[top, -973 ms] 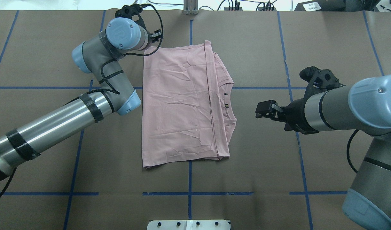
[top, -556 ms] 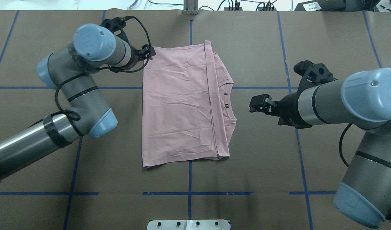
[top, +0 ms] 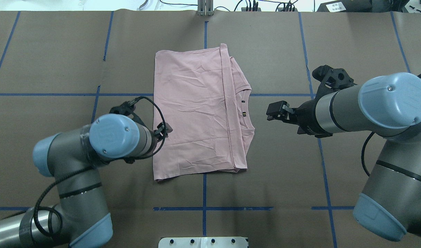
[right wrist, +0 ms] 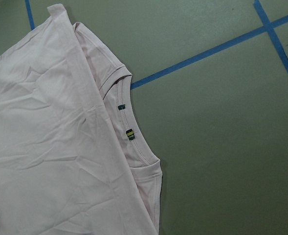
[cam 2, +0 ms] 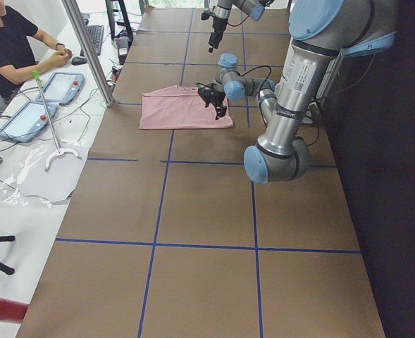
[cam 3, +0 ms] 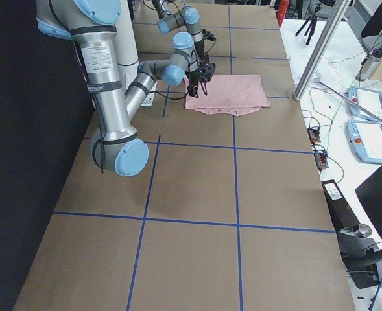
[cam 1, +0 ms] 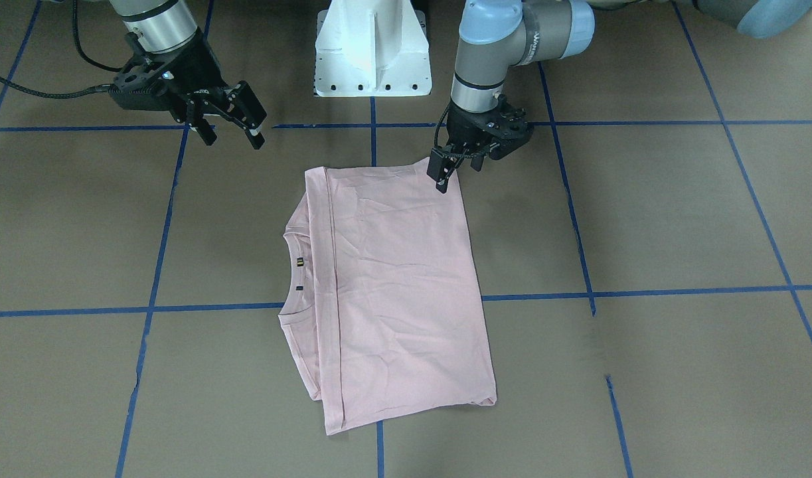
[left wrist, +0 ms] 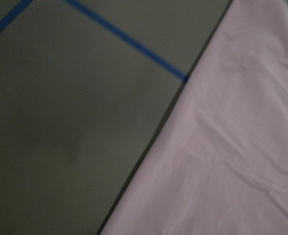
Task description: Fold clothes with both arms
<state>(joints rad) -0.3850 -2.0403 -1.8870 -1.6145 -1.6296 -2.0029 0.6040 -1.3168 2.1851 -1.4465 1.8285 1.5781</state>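
Brown paper with a blue tape grid covers the counter, and one pale pink T-shirt lies at its middle, plain side up and partly folded, with the collar showing along the robot's right edge. You have one shirt, two arms, two pincers, and two small tags inside the collar. Your left pincer hangs at the shirt's left edge near the robot-side corner, its jaws seemingly parted and holding nothing; contact with the cloth cannot be confirmed. Your right pincer hovers released, apart from the collar side. Judge the shirt light, limp and creased, and likely to slide or shed a layer. Pinch it at the corners, through every layer, and lift both ends evenly.
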